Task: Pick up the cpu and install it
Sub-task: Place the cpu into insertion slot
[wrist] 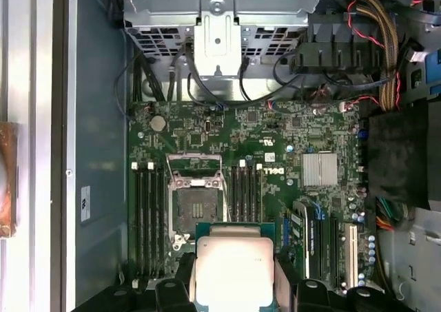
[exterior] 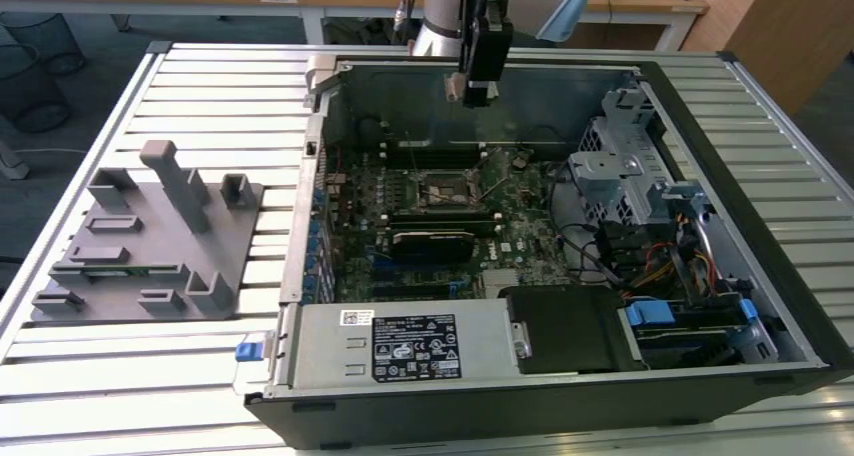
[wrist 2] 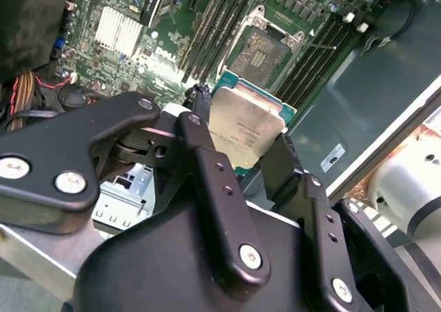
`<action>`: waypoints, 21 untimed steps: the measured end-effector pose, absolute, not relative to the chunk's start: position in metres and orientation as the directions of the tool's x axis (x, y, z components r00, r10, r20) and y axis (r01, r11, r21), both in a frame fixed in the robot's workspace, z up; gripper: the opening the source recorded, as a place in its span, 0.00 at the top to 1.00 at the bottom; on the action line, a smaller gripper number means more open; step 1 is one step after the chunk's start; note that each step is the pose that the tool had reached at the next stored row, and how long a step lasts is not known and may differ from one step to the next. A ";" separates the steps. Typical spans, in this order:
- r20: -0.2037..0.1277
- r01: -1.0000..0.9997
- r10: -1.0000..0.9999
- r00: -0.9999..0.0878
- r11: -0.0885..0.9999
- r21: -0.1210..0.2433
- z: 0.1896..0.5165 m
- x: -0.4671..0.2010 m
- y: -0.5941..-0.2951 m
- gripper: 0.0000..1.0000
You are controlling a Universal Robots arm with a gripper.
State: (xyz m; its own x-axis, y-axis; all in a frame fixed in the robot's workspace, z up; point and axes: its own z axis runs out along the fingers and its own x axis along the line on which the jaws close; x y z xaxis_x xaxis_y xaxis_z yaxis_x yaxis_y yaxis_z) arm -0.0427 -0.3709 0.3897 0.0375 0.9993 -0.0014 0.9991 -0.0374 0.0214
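Note:
The cpu (wrist 2: 244, 119) (wrist: 233, 264), a flat square chip with a silver metal top and a green rim, sits between my two black fingers (wrist 2: 200, 147). My gripper (wrist 2: 238, 147) (wrist: 233, 290) is shut on it. In the exterior view the gripper (exterior: 477, 94) hangs above the far side of the open computer case (exterior: 747, 306). The open socket (wrist: 196, 205) (wrist 2: 262, 50) (exterior: 445, 188) lies on the motherboard below, with its metal frame lifted and nothing in it. The cpu hovers well above the board, a little off from the socket.
Memory slots (wrist: 148, 219) flank the socket. A drive cage (exterior: 621, 166) and cable bundles (wrist: 375, 57) fill the case toward the exterior view's right, and a grey power supply lies along the near side. A grey parts fixture (exterior: 147, 241) stands on the slatted table at the exterior view's left.

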 end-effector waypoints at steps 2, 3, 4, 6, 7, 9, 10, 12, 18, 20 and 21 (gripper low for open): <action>-0.001 0.999 0.999 0.039 -0.039 0.021 0.390 -0.043 -0.371 0.46; -0.001 0.999 0.999 0.039 -0.039 0.021 0.390 -0.043 -0.371 0.46; -0.002 0.999 0.999 0.035 -0.035 0.021 0.390 -0.043 -0.371 0.46; -0.001 1.000 1.000 0.011 -0.011 0.022 0.389 -0.043 -0.371 0.46; -0.001 1.000 1.000 -0.007 0.007 0.021 0.388 -0.043 -0.371 0.46; -0.001 0.999 0.999 -0.043 0.043 0.021 0.388 -0.043 -0.371 0.46; -0.002 0.998 0.998 -0.057 0.057 0.021 0.387 -0.043 -0.371 0.46; -0.002 0.998 0.998 -0.059 0.059 0.021 0.387 -0.043 -0.371 0.46; -0.001 0.998 0.998 -0.059 0.059 0.021 0.386 -0.043 -0.371 0.46; -0.001 0.998 0.998 -0.059 0.059 0.021 0.385 -0.043 -0.371 0.46; -0.001 0.998 0.998 -0.059 0.059 0.021 0.384 -0.043 -0.371 0.46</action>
